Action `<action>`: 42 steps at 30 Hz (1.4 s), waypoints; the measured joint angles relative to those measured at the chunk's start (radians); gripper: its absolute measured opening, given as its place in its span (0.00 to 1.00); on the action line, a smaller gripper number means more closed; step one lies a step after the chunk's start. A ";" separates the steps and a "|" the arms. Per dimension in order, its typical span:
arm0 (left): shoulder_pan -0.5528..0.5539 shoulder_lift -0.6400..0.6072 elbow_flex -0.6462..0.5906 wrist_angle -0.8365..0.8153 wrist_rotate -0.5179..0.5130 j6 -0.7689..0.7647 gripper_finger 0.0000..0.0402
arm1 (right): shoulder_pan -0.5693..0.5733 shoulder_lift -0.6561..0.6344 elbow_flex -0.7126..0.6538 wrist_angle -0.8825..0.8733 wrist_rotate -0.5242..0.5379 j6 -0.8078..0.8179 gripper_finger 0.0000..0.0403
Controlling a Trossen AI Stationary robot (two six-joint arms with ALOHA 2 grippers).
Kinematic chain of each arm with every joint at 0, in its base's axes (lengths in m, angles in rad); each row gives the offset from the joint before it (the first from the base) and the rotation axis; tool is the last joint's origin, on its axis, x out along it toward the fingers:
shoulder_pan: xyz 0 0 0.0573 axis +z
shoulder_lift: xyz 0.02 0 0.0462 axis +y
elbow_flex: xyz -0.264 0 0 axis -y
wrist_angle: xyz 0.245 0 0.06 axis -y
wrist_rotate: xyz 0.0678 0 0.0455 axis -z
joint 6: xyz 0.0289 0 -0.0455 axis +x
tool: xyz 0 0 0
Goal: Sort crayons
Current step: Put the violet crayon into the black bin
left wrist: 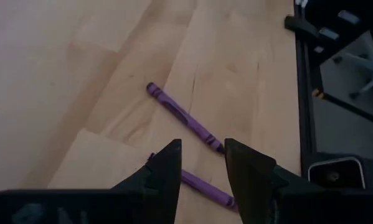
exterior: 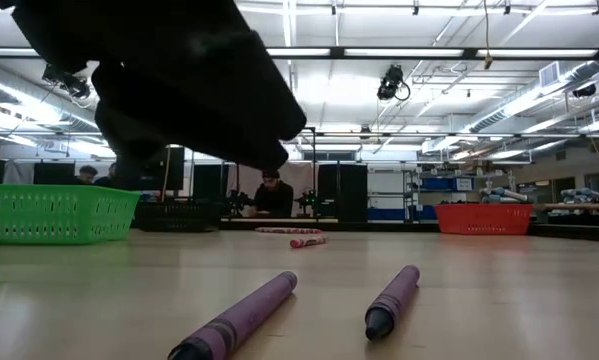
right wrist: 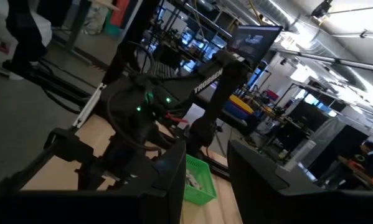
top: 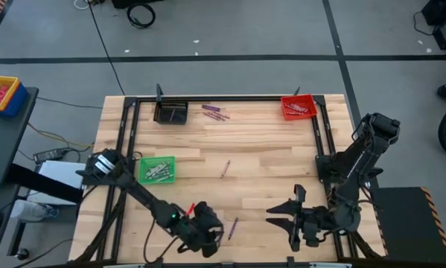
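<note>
Left gripper [left wrist: 202, 163] down low at the near edge of the table [top: 267, 149], fingers parted, nothing between them. It hangs right over two purple crayons [left wrist: 185, 116] lying close together on the wood; in the low view they lie side by side up front, tips toward the camera. In the left wrist view one crayon is in plain sight ahead of the fingers, the other partly tucked under them.

Right gripper [top: 282, 214] parked near the table's near-right corner, jaws partly open, holding nothing.

A reddish crayon [top: 225, 169] sits alone mid-table. More purple ones [top: 215, 113] lie in a loose bunch at the far side, btwn the black bin [top: 170, 112] and the red bin [top: 298, 106], which has reddish sticks in it. Green bin [top: 157, 170] on the left w/ pale crayons inside
</note>
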State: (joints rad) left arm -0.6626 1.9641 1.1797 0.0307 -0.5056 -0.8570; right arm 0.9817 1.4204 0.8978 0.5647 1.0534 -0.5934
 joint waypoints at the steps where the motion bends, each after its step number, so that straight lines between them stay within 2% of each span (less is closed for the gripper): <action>1: -0.003 0.000 0.000 0.000 -0.014 -0.009 0.33 | 0.000 0.000 0.000 0.000 0.000 0.000 0.31; 4: -0.012 0.000 0.000 -0.018 -0.061 -0.058 0.33 | 0.000 0.000 0.000 0.000 0.000 0.000 0.31; 8: -0.020 0.027 0.000 -0.033 -0.070 -0.122 0.34 | -0.014 0.000 0.000 0.000 0.000 -0.001 0.31; 17: -0.013 0.082 -0.001 0.025 -0.067 -0.129 0.53 | -0.071 0.000 0.000 -0.005 0.000 -0.003 0.31; 20: -0.014 0.103 0.000 0.029 -0.068 -0.118 0.56 | -0.090 0.000 0.000 -0.005 0.000 -0.004 0.31; 36: -0.028 0.146 0.000 0.056 -0.106 -0.038 0.57 | -0.179 0.000 0.000 -0.016 -0.007 -0.012 0.31; 42: -0.047 0.152 -0.001 0.073 -0.111 0.056 0.57 | -0.215 0.000 0.000 -0.021 -0.008 -0.012 0.31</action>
State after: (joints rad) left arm -0.7095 2.1157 1.1790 0.1039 -0.6170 -0.8006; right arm 0.7664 1.4204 0.8978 0.5438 1.0458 -0.6052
